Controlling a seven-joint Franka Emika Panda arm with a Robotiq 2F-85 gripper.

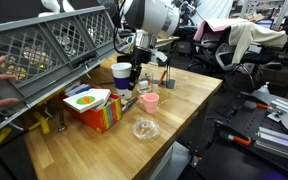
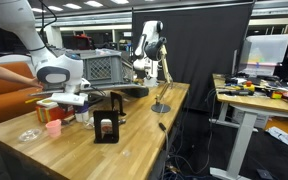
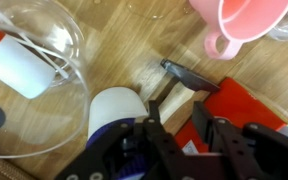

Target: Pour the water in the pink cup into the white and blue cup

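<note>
Pink cup [image 3: 246, 22] | upright, ahead-right of gripper [image 3: 181, 128], handle toward it | jaws apart, empty | white-blue cup [image 3: 114, 108] just left

Light-pink cup [image 1: 150, 101], white cup [image 1: 121, 73] with dark blue bands, rainbow-striped box [image 1: 102, 113]

1. Exterior view, raised and fairly near, looking down over a corner of the wooden table [image 1: 189, 100].
2. Exterior view, lower and farther back, looking along the wooden table [image 2: 134, 118], arm [image 2: 54, 70] at left.
3. Wrist view, very close, straight down past the gripper [image 3: 181, 125].
4. All three take in the pink cup [image 1: 150, 101].
</note>
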